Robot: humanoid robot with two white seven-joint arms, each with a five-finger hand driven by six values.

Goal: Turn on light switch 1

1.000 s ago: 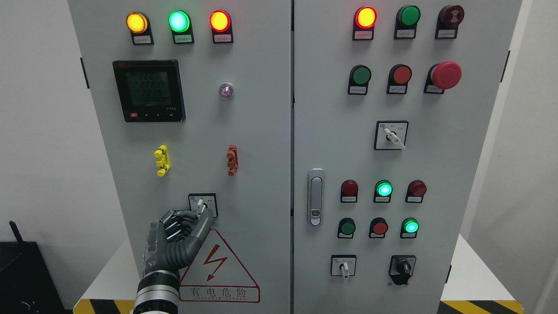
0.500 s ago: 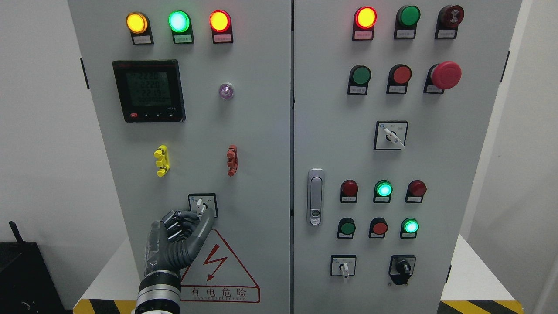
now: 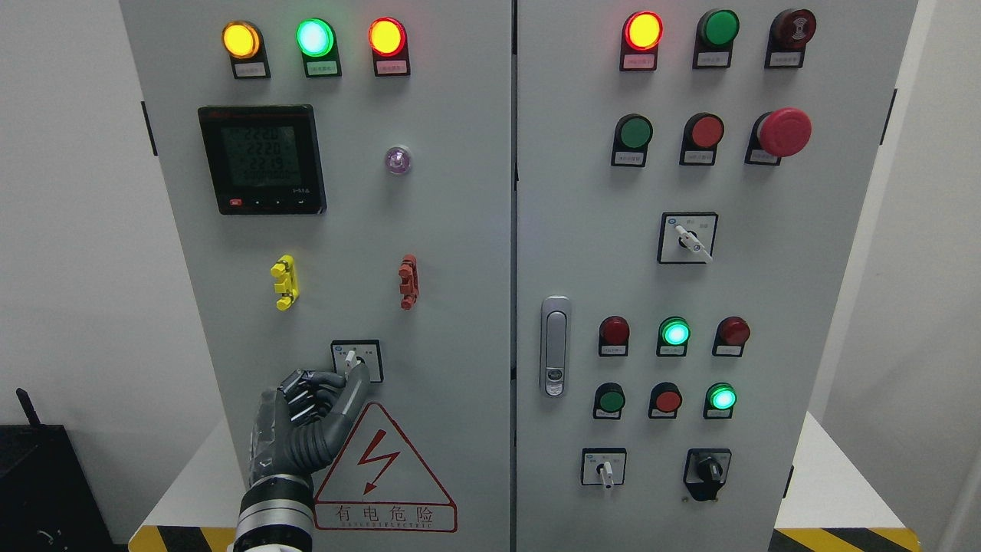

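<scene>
The left hand (image 3: 310,418) rises from the lower left edge and stands against the lower part of the left cabinet door (image 3: 452,230), just above and left of the warning triangle (image 3: 379,471). Its fingers (image 3: 303,391) are curled inward and its thumb (image 3: 354,387) extends up to the small white lever of the selector switch (image 3: 356,359); the thumb tip and curled index finger sit on either side of the lever's lower end, in what appears to be a pinch. The switch sits on the left door, below and between the yellow terminal (image 3: 284,281) and the red terminal (image 3: 408,281). The lever points roughly upright, tilted slightly left.

Judged progress: the approach and contact are complete; the rotation itself is not visibly done, and release remains.

Compared with the frame one second earlier, the hand has shifted slightly left and the thumb tip has drawn closer to the lever; the lever angle shows little change. The right hand is not in view.
</scene>
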